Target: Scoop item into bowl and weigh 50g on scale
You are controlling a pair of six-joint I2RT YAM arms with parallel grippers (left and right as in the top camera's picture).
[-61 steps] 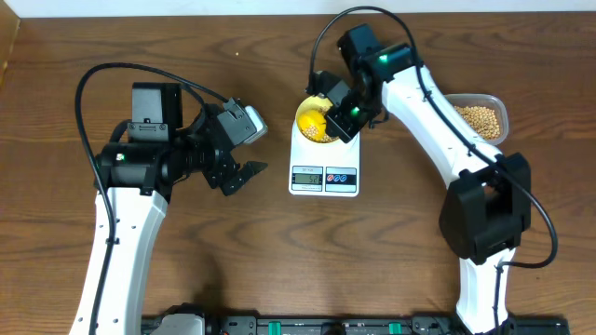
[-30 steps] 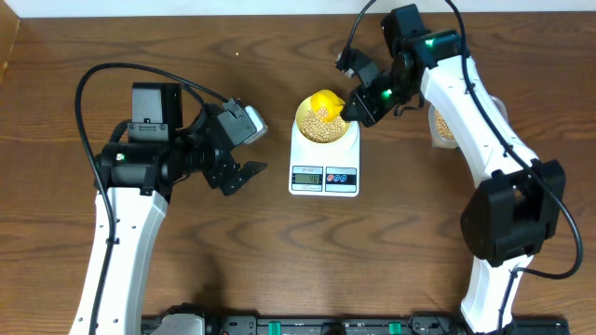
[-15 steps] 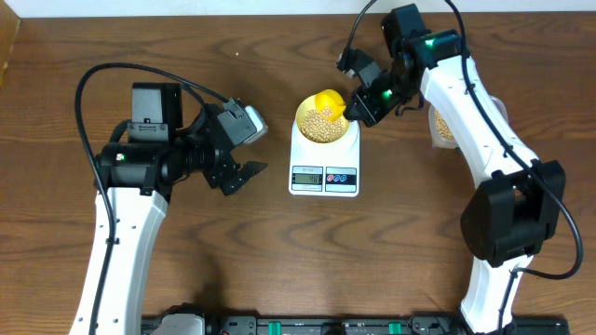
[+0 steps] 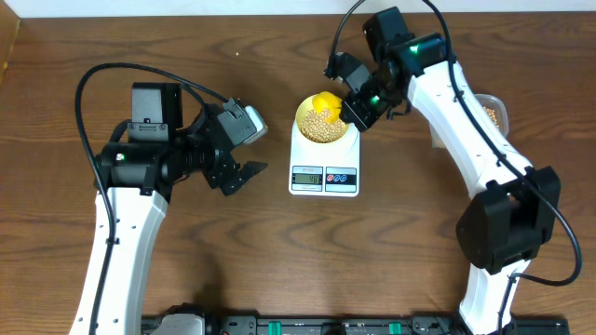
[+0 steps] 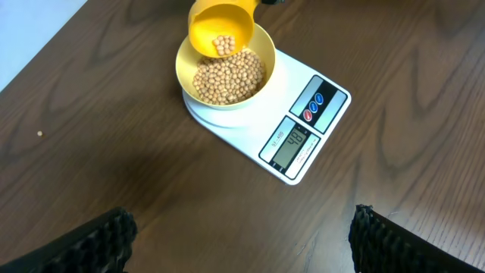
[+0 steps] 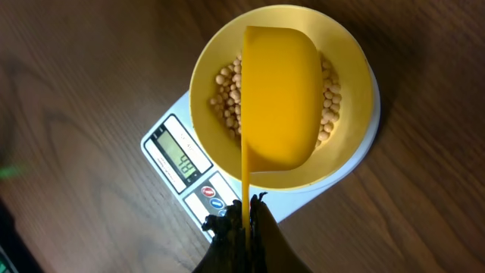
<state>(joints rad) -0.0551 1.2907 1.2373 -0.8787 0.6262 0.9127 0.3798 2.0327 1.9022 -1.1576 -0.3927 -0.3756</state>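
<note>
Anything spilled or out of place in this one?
One small tan speck, likely a stray bean, lies alone on the bare table, well apart from the scale on the left arm's side. Otherwise nothing stands out: the bowl sits squarely on the scale, and the scoop is tipped over it.

The right arm (image 4: 463, 121) hides most of the tub (image 4: 499, 112); the display (image 4: 307, 177) of the scale (image 4: 325, 156) reads about 48 overhead.

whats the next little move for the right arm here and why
Probably tip the scoop slightly further, gently. The right gripper holds it tilted over the bowl on the scale, and a few beans sit at its lip, so a small trickle suits; the display reads about 48.
</note>
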